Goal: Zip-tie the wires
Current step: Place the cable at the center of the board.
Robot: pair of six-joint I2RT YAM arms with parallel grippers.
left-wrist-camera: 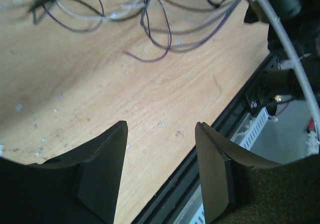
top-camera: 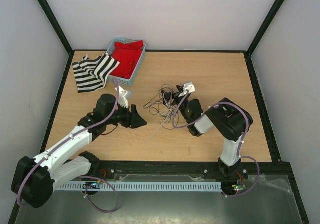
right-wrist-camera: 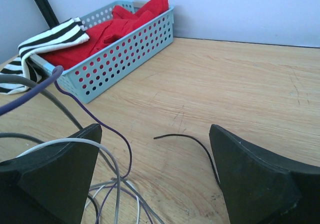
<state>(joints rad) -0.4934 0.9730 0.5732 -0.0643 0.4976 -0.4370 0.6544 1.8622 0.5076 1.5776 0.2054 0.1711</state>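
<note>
The wooden table [top-camera: 210,74] is carrying a blue basket [top-camera: 131,76] in its far left part. The left arm [top-camera: 65,146] is stretching in, so the left gripper [top-camera: 138,120] is sitting on the near side of the basket. Its jaws are standing partly apart over bare wood, gripping nothing. The right arm [top-camera: 227,121] is bending in to the right of the basket. The right gripper [top-camera: 171,98] is hanging there with its jaws spread wide, pinching nothing.

A striped cloth [top-camera: 92,73] is draping over the basket's left rim onto the table, and a red cloth [top-camera: 127,56] is filling the basket. The wires [top-camera: 161,106] are lying in a loose tangle to the right of the basket and nearer than it, around the right gripper. The zip tie [top-camera: 159,130], faint from above, is slanting out of the tangle's side away from the basket.
</note>
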